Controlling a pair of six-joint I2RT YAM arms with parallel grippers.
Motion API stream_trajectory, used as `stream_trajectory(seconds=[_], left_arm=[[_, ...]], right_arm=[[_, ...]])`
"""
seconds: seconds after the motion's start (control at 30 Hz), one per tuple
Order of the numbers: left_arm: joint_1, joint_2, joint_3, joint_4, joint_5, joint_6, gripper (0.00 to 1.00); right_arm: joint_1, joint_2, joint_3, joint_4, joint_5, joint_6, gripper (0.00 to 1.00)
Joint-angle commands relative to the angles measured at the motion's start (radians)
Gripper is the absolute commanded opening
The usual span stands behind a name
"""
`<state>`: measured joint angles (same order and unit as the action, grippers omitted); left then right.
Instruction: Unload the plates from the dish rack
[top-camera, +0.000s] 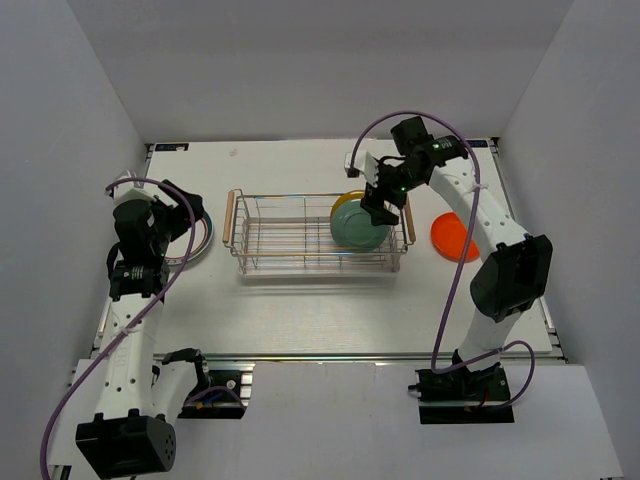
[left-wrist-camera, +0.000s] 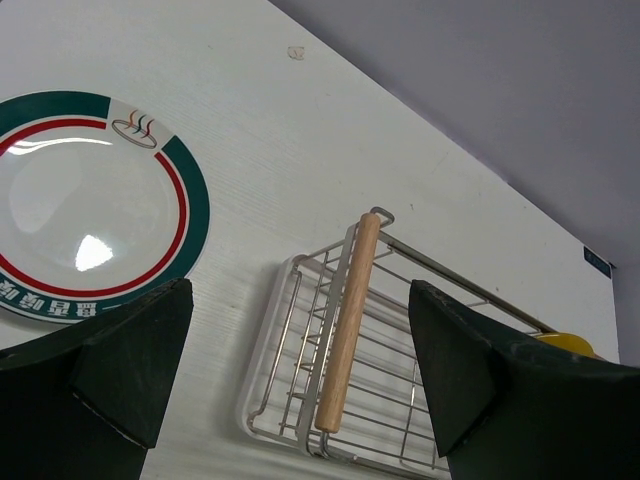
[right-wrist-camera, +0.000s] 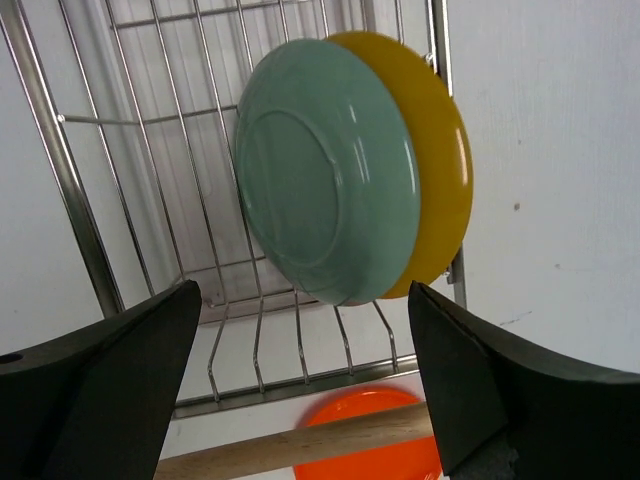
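The dish rack (top-camera: 300, 235) stands mid-table. A teal plate (top-camera: 358, 230) and a yellow plate (top-camera: 345, 205) stand on edge at its right end. An orange plate (top-camera: 455, 237) lies flat on the table right of the rack. A white plate (top-camera: 197, 242) with red and green rings lies flat left of the rack. My left gripper (top-camera: 183, 212) hovers open and empty over that white plate (left-wrist-camera: 90, 210). My right gripper (top-camera: 381, 205) is open above the rack's right end, beside the teal plate (right-wrist-camera: 325, 170) and yellow plate (right-wrist-camera: 445, 170), and holds nothing.
The rack's left wooden handle (left-wrist-camera: 345, 320) lies between my left gripper's (left-wrist-camera: 300, 300) fingers in the left wrist view. The right handle (right-wrist-camera: 300, 445) and the orange plate (right-wrist-camera: 370, 440) lie to the right of my right gripper's fingers. White walls enclose the table.
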<state>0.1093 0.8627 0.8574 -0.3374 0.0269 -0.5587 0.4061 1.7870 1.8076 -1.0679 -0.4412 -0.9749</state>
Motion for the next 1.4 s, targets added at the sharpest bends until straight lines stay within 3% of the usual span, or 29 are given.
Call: stream_trajectory(seconds=[0.0,0.5,1.03,1.37], left_arm=[[-0.002,0.01,0.026,-0.006,-0.004,0.011,0.98],[-0.002,0.025,0.019,-0.006,-0.005,0.014,0.98],[-0.002,0.019,0.014,-0.006,-0.005,0.014,0.98],[-0.002,0.016,0.012,-0.005,-0.005,0.013,0.98]], right_arm=[[0.013,0.012,-0.03,0.025,0.07,-0.012,0.89],[0.056,0.071,-0.06,0.131,0.145,0.057,0.89],[0.094,0.037,-0.085,-0.02,-0.008,-0.051,0.89],[0.102,0.018,-0.09,-0.015,0.01,-0.032,0.89]])
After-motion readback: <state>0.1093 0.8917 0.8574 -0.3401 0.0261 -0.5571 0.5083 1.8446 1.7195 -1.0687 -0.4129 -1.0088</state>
